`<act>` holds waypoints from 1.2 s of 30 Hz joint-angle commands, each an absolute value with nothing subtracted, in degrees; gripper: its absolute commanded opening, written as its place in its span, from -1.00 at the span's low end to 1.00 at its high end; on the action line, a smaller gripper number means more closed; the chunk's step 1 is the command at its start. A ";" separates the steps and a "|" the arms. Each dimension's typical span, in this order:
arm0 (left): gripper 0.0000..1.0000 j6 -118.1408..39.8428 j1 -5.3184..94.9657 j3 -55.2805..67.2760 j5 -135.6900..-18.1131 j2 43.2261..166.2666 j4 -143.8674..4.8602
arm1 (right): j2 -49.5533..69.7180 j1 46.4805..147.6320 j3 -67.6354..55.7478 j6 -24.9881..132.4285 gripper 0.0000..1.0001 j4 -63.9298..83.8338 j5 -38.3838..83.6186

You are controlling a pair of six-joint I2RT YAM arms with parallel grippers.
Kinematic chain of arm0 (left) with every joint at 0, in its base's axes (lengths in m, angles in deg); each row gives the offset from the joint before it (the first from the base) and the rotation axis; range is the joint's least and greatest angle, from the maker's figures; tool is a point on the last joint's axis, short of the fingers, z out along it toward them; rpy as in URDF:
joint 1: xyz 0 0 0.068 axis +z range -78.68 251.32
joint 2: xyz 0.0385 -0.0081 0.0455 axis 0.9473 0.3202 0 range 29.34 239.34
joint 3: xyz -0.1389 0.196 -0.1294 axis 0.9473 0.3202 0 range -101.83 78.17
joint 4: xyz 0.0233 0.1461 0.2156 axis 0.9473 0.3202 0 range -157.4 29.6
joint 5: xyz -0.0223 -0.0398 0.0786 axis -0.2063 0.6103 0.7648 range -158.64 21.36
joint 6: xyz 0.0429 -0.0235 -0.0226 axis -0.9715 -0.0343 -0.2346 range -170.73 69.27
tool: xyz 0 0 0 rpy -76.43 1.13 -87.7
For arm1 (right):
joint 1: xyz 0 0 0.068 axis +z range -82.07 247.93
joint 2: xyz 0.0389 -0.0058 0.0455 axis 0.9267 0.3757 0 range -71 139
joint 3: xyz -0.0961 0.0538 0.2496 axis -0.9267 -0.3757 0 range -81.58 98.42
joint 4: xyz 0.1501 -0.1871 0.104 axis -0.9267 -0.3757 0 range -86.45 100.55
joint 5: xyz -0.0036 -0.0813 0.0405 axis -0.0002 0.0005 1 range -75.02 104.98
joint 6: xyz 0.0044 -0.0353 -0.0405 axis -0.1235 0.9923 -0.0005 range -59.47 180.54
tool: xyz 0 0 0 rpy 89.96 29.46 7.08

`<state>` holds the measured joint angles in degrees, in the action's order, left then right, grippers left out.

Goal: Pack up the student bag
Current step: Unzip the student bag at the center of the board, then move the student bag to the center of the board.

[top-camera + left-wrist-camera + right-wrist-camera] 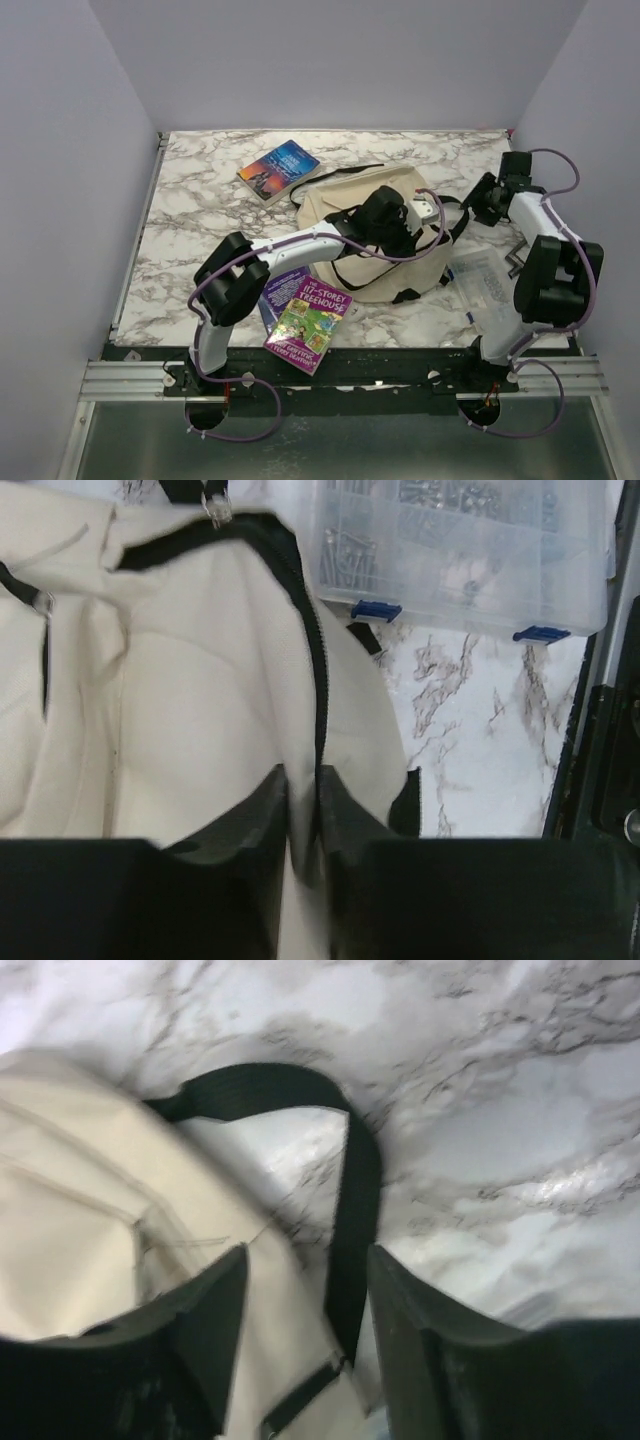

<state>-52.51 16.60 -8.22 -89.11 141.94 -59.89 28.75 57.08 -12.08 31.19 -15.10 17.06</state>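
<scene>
Packing is judged barely begun: the bag point(380, 278) lies mid-table, its zipper edge clamped in the left gripper point(300, 782), while the right gripper point(307, 1255) is held apart around a strap point(355, 1190). Outside lie the far book point(278, 170) and two near books point(308, 322). A box point(485, 280) crowds the right.

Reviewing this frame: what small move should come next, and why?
Probably raise the left gripper slightly, lifting the student bag fabric that it pinches beside the zipper. The bag's mouth shows no wide gap there, the right gripper stands open astride the black strap, holding nothing, and the Treehouse book lies outside the bag.
</scene>
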 commanded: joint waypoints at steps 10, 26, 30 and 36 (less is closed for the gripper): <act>0.26 -40.98 20.15 -13.07 -95.16 132.13 -53.44 | 28.88 67.82 -5.44 43.00 1.00 -17.47 26.55; 0.32 -39.36 29.81 5.84 -93.98 104.56 -51.15 | 55.17 77.69 13.65 40.95 0.91 -13.55 -0.15; 0.32 -39.16 29.99 5.79 -93.73 104.09 -51.31 | 60.46 75.75 18.87 27.54 0.75 -21.31 -12.49; 0.31 -38.41 31.27 6.39 -91.96 105.71 -51.40 | 62.50 69.29 17.52 23.34 0.74 -18.59 -7.82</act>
<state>-38.22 30.44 5.88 -94.20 105.11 -51.39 57.90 74.87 18.69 28.09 -16.63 -2.50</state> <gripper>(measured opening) 0.658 0.859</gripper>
